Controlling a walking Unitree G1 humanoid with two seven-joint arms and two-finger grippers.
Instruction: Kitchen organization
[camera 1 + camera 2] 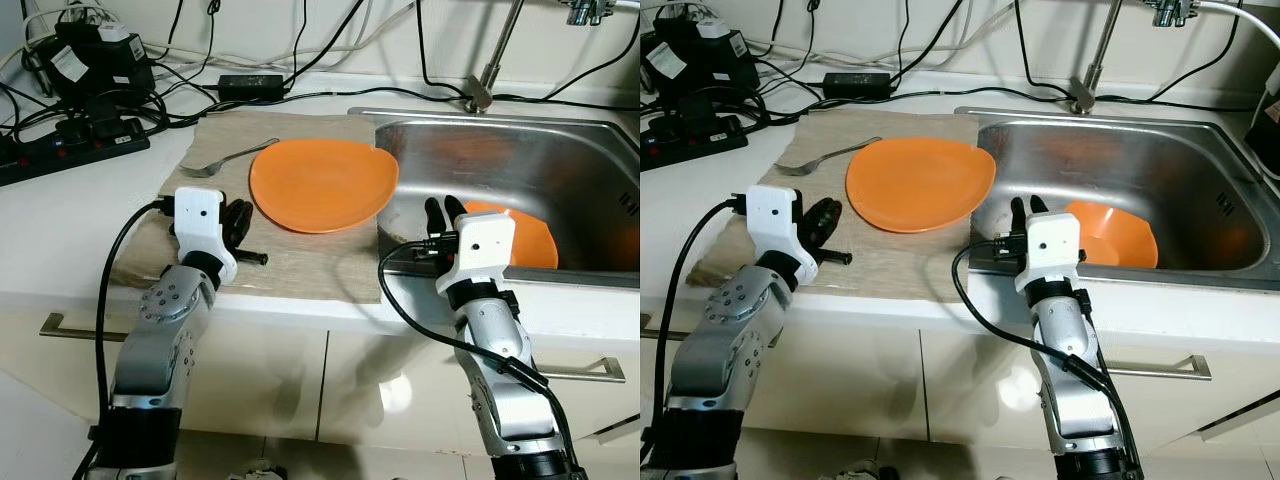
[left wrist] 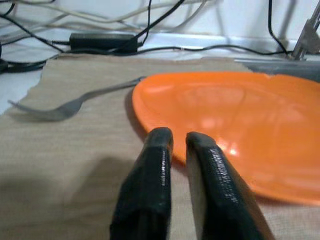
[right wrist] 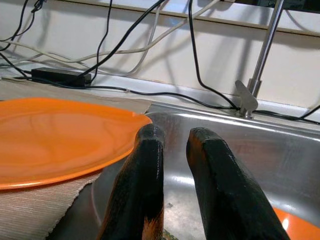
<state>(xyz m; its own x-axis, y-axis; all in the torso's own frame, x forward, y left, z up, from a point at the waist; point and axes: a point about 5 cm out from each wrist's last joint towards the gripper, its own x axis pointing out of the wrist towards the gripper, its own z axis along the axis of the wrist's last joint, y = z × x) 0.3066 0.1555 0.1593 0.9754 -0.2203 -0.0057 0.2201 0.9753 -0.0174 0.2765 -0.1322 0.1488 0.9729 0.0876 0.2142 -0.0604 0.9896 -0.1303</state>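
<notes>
Two orange plates sit in the scene. One orange plate (image 1: 322,184) lies flat on a beige cloth mat (image 1: 300,262) on the white countertop (image 1: 70,215), its right edge reaching to the rim of the steel sink (image 1: 520,165). The second orange plate (image 1: 520,235) rests inside the sink basin, near its front wall. A metal fork (image 1: 225,158) lies on the mat just beside the first plate's far left edge, tines pointing toward the robot's left.

The left gripper (image 1: 237,222) hovers low over the mat, just short of the near left rim of the plate on the mat; in the left wrist view its fingers (image 2: 150,195) stand nearly pressed together with only a thin gap, pinching nothing. The right gripper (image 1: 444,214) is at the front edge of the sink, pointing into the basin beside the plate there; its fingers (image 3: 222,200) are slightly parted and empty.

At the back of the counter lie a black power strip (image 1: 70,150), a black adapter (image 1: 250,85) and many tangled cables (image 1: 300,40). A faucet stem (image 1: 492,70) rises behind the sink. Below the counter run cream cabinet fronts with metal handles (image 1: 70,328).
</notes>
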